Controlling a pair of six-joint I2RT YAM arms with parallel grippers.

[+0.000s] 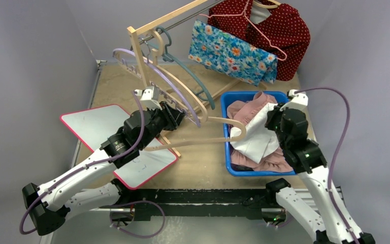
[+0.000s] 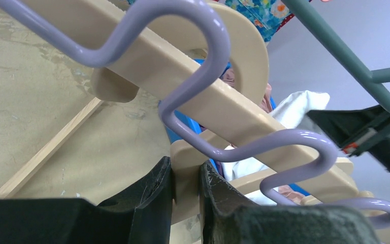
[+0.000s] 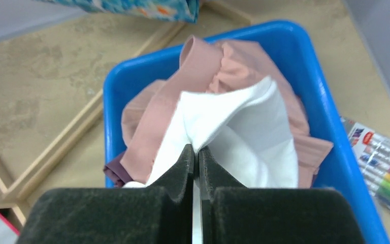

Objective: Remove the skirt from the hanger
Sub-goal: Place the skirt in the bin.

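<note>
Left gripper [image 1: 175, 116]: closed on a bar of the beige hanger [image 1: 198, 143], near the middle of the worktop. The hanger is judged to be held out toward the bin so that cloth can be drawn off it.
Beige hanger: bare wherever it is shown. Its hooked end reaches over the left wall of the blue bin [image 1: 227, 152].
Right gripper [image 3: 195, 152]: pressed together on a fold of the white skirt [image 3: 244, 127], above the bin by the right edge of the worktop.
Skirt: laid in the bin on top of a pink garment [image 3: 218, 61], apart from the hanger. The pinch is judged to serve setting it down, so removal appears done and only the release is left.
Identity: the white cloth is taken for the skirt by judgement. No waistband or hem can be made out.
Lilac hanger [image 2: 203, 71]: seen crossing in front of the beige hanger in the left wrist view. Whether the two touch cannot be told.
Hidden: part of the bin's right wall and some of the cloth are covered by the right arm in the top view.
Cut off: the ends of the beige hanger in the left wrist view. The markers [image 3: 381, 173] beside the bin are seen only in part.
</note>
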